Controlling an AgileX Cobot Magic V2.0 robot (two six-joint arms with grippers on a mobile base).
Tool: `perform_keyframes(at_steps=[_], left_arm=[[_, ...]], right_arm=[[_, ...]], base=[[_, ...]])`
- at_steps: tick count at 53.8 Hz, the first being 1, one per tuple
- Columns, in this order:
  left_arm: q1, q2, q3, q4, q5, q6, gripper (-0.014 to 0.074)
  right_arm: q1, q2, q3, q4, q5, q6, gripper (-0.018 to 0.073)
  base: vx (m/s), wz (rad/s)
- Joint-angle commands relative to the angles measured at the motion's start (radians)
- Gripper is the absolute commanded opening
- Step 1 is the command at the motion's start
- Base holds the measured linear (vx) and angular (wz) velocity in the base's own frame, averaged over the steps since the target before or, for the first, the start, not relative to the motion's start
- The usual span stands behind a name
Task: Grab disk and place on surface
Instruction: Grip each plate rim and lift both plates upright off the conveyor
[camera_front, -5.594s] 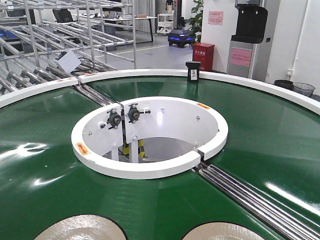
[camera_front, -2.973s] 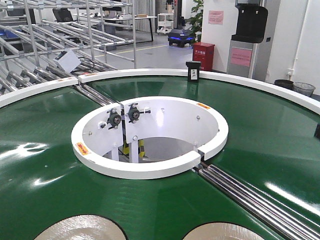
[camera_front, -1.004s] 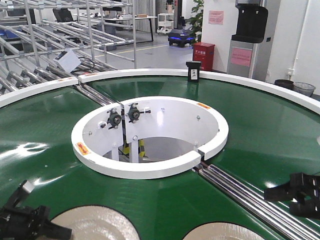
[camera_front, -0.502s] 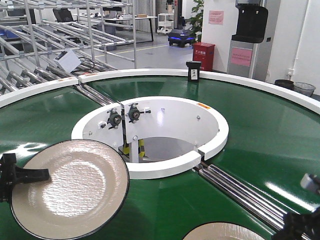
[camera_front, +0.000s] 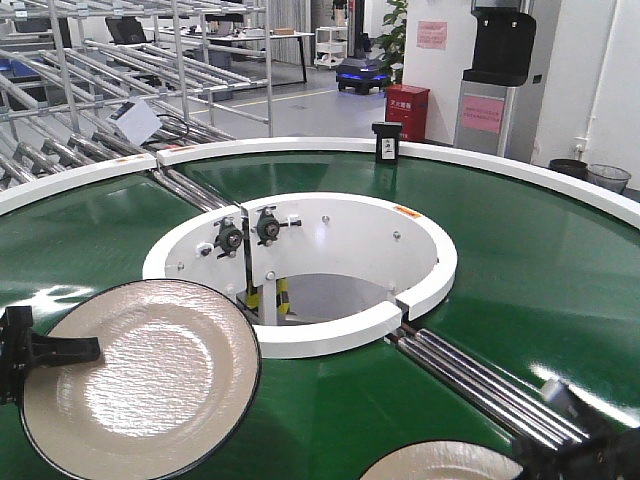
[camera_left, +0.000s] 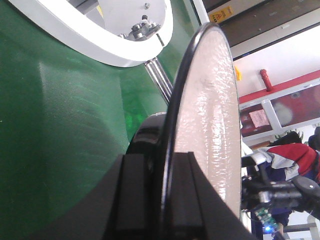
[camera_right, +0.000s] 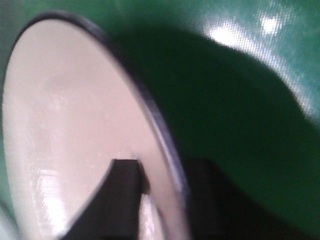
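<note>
A cream disk (camera_front: 140, 380) with a black rim is held tilted up above the green belt at the lower left, my left gripper (camera_front: 40, 352) shut on its left edge. The left wrist view shows that disk (camera_left: 210, 125) edge-on, the left gripper (camera_left: 165, 200) clamping its rim. A second cream disk (camera_front: 440, 465) lies flat on the belt at the bottom edge. My right gripper (camera_front: 575, 452) is at its right side. In the right wrist view, which is blurred, the right gripper (camera_right: 167, 197) is open and straddles this disk's (camera_right: 65, 140) rim. The surface is out of view.
The green ring-shaped belt (camera_front: 520, 270) runs around a white inner ring (camera_front: 300, 335) with an open well. Steel rollers (camera_front: 480, 380) cross the belt at right and back left. A small black box (camera_front: 386, 142) stands on the far white rim. Metal racks stand behind.
Over the last second my left gripper held the left disk still, tilted. My right gripper moved left and down to the second disk's rim.
</note>
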Motion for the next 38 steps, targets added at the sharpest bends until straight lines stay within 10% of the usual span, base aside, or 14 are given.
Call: perform_keyframes(at_steps=[1,38], left_arm=[[-0.001,-0.061,-0.026,-0.123,0.109,-0.016,-0.0008],[-0.004,-0.279,-0.023,-0.124,0.107,-0.158,-0.0008]], right_arm=[[-0.02,-0.062,-0.024,0.077,0.025,-0.02,-0.0015],[-0.202,-0.593,-0.024,0.47,0.154,0.022,-0.0009]], base=[[0.0,0.0],[0.0,0.0]])
